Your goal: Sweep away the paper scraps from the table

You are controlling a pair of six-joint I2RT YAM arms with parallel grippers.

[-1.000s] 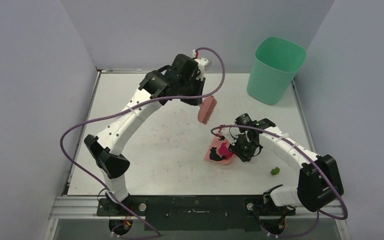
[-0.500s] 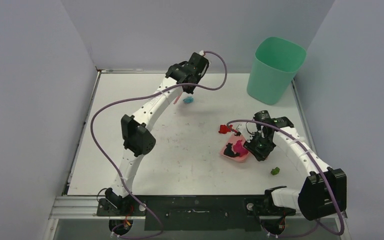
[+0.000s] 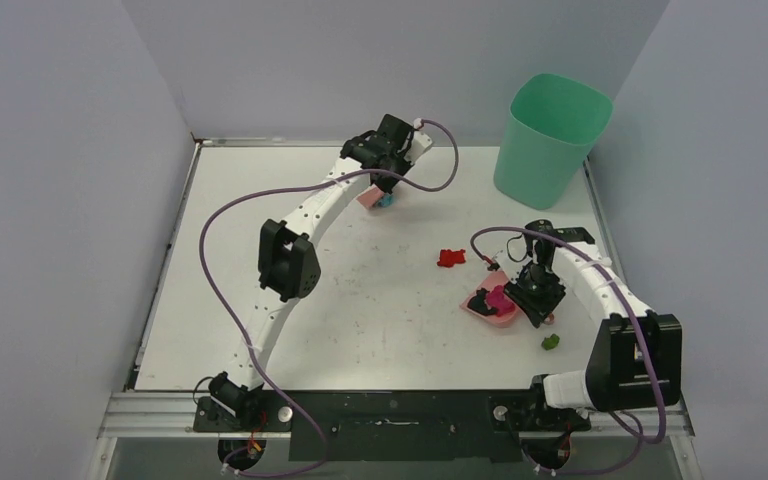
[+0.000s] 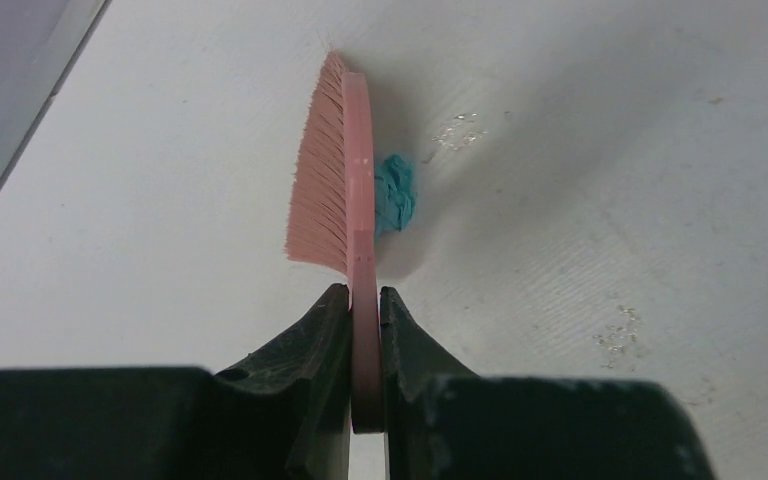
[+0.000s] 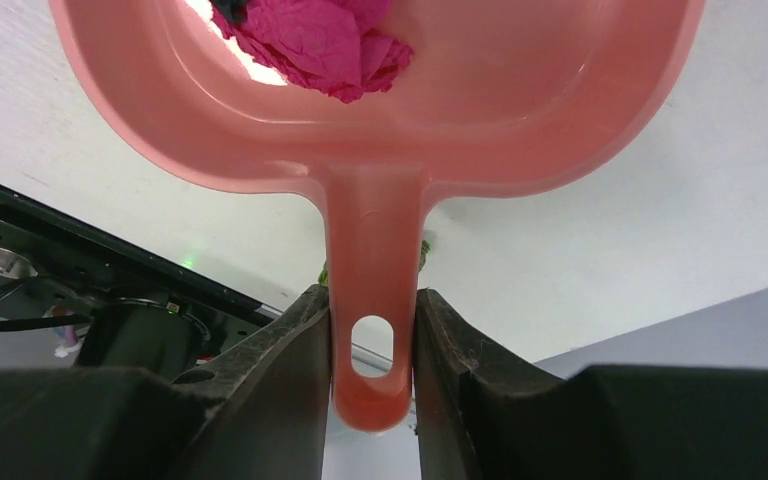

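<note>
Left hand (image 4: pixel 363 295) grips the pink brush (image 4: pixel 335 170), light blue scrap (image 4: pixel 396 195) touching its back, upper centre of the top view. Right hand (image 5: pixel 370 302) clamps the dustpan (image 5: pixel 520 110) handle; magenta scrap (image 5: pixel 320 45) inside. Red scrap (image 3: pixel 450 258) lies on the tabletop (image 3: pixel 380 335) mid-frame

Bright, even, diffuse light falls from above in the top view; the table (image 3: pixel 380 340) looks pale, with no glare and only faint, soft-edged shadows; the brush (image 4: pixel 360 180) casts a soft grey shadow beside it; the dustpan (image 5: pixel 520 120) glows translucent; the left gripper (image 4: pixel 364 295) and right gripper (image 5: pixel 372 300) are dark, underexposed and slightly soft.
</note>
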